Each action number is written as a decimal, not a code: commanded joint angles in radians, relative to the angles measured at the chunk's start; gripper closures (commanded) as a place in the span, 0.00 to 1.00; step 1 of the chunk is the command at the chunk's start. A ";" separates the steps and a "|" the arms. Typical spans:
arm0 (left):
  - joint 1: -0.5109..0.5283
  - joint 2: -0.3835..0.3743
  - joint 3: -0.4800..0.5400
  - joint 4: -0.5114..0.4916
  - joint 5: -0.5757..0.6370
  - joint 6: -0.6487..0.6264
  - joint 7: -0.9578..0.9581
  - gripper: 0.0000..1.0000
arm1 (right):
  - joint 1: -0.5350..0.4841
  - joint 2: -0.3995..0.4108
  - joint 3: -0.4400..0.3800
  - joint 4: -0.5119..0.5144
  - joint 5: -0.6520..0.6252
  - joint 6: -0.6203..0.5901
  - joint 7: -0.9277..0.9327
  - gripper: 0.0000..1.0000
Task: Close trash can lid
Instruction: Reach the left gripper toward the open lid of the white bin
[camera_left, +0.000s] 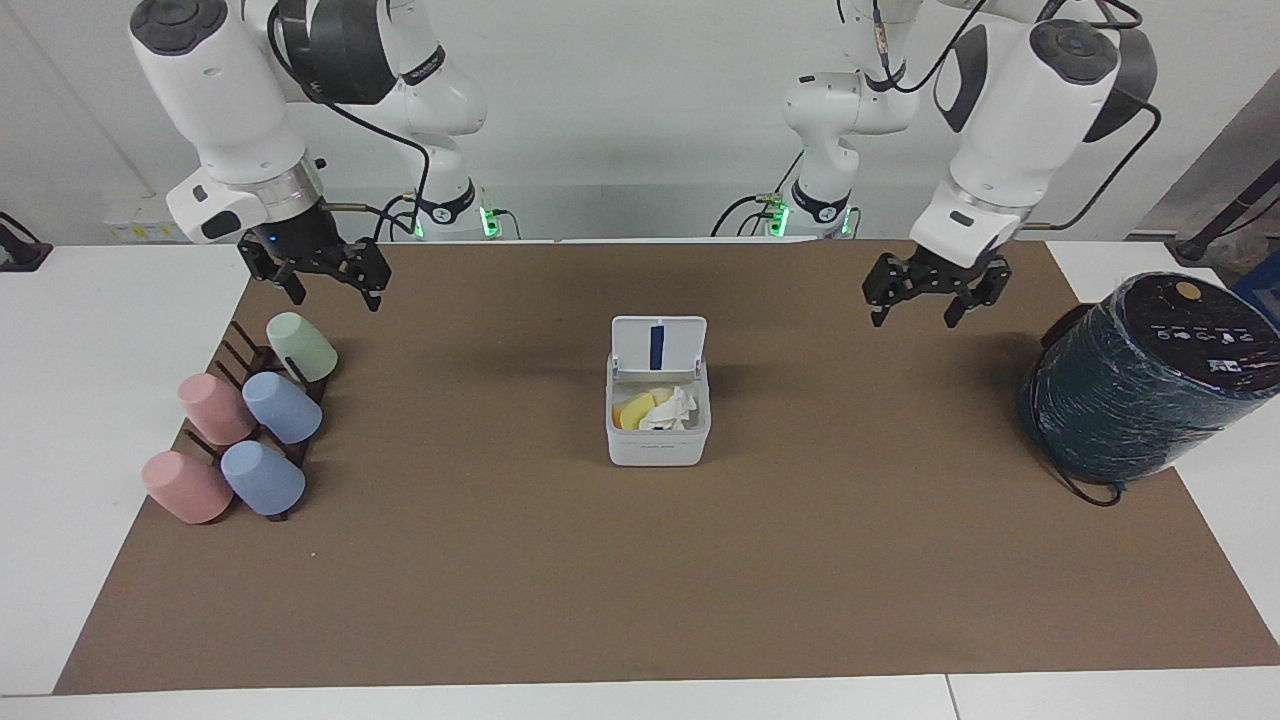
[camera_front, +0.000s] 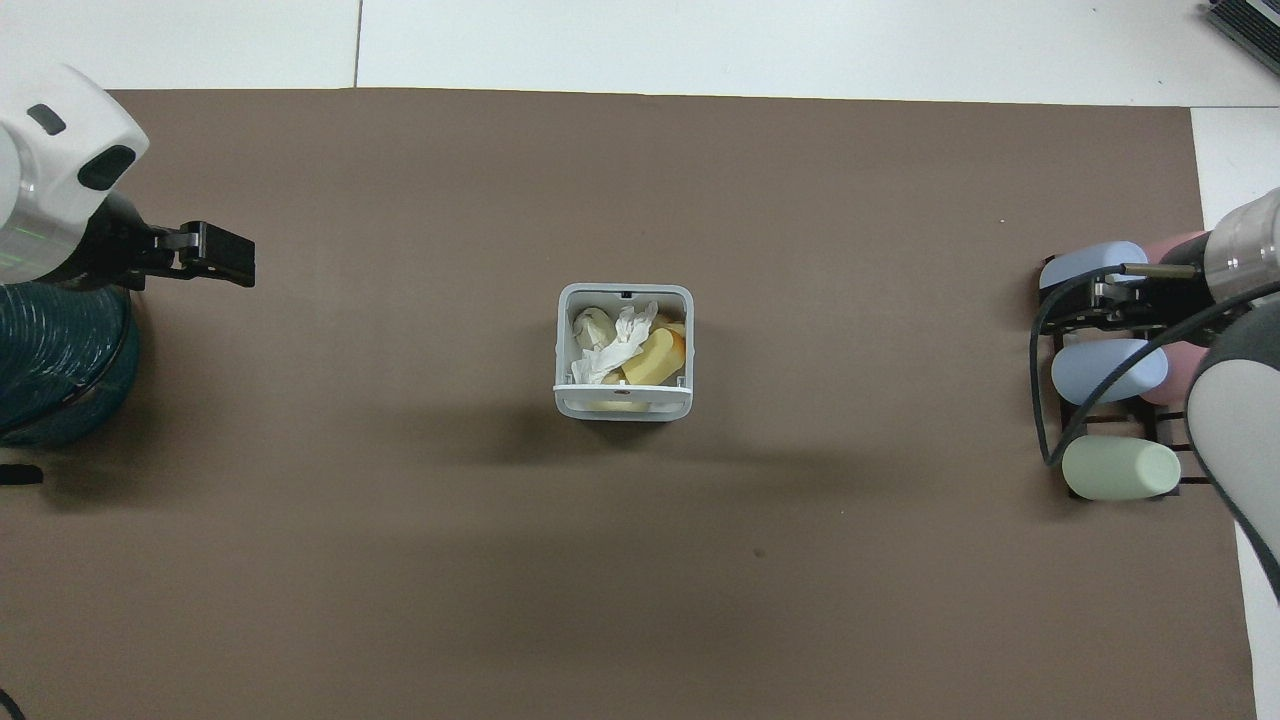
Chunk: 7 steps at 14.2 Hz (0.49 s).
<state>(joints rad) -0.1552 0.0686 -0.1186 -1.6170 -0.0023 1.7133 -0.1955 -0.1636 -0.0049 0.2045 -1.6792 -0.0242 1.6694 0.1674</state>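
The small white trash can (camera_left: 657, 445) stands in the middle of the brown mat and holds crumpled paper and yellow scraps. It also shows in the overhead view (camera_front: 562, 345). Its lid (camera_left: 659, 345) stands upright and open on the side nearer to the robots, with the blue stripe showing. In the overhead view the lid (camera_front: 622, 387) is seen edge-on. My left gripper (camera_left: 913, 316) is open and empty, raised over the mat between the trash can and the teal cylinder; it also shows in the overhead view (camera_front: 228, 266). My right gripper (camera_left: 337, 298) is open and empty over the cup rack.
A large dark teal wrapped cylinder (camera_left: 1140, 385) stands at the left arm's end of the table, also in the overhead view (camera_front: 55, 360). A dark rack with several pastel cups (camera_left: 245, 425) lies at the right arm's end, also in the overhead view (camera_front: 1110, 372).
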 joint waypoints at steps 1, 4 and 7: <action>-0.111 -0.088 0.011 -0.136 0.007 0.046 -0.152 0.00 | -0.013 -0.017 0.010 -0.016 0.006 0.000 0.006 0.00; -0.236 -0.140 0.010 -0.243 -0.024 0.112 -0.310 0.13 | -0.013 -0.017 0.010 -0.016 0.006 0.000 0.007 0.00; -0.326 -0.179 0.010 -0.331 -0.058 0.201 -0.413 0.41 | -0.013 -0.017 0.010 -0.016 0.006 -0.002 0.006 0.00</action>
<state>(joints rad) -0.4293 -0.0422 -0.1274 -1.8422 -0.0411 1.8339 -0.5497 -0.1636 -0.0049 0.2045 -1.6792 -0.0242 1.6694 0.1674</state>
